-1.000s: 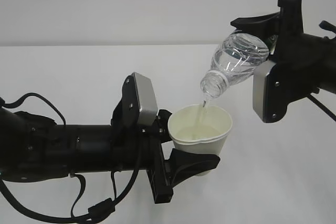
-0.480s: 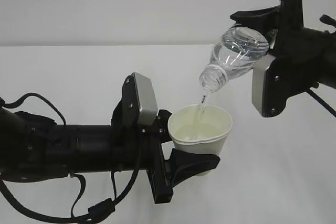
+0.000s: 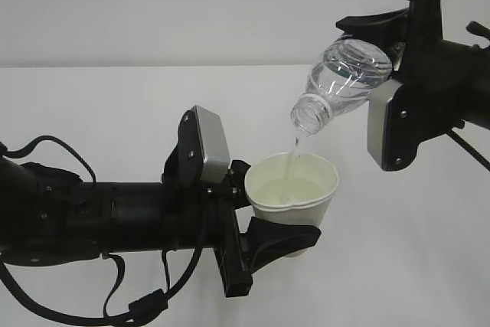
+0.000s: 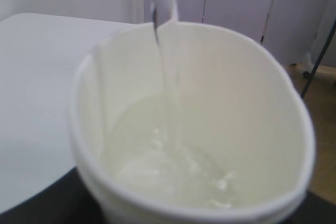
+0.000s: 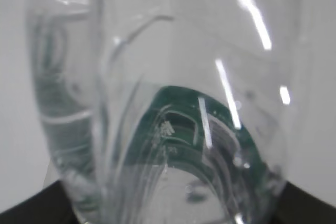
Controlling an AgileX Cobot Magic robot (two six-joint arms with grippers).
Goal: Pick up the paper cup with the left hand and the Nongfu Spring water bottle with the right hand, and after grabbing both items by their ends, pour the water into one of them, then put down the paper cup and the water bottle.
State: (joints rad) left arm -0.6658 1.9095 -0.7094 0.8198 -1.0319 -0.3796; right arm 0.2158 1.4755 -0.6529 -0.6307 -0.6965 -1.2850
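My left gripper is shut on the white paper cup, holding it upright above the table. My right gripper is shut on the base end of the clear Nongfu Spring water bottle, which tilts neck-down to the lower left over the cup. A thin stream of water falls from the open neck into the cup. In the left wrist view the paper cup fills the frame with water pooled in its bottom and the stream entering. In the right wrist view the water bottle fills the frame, its green label showing through the plastic.
The white table stretches below and behind both arms. Loose black cables hang from the left arm at the lower left. Pale cabinet doors and a dark stand leg show beyond the table in the left wrist view.
The right gripper has lifted the bottle slightly and tipped it a little steeper. The stream keeps running into the cup. The left arm and cup have stayed put.
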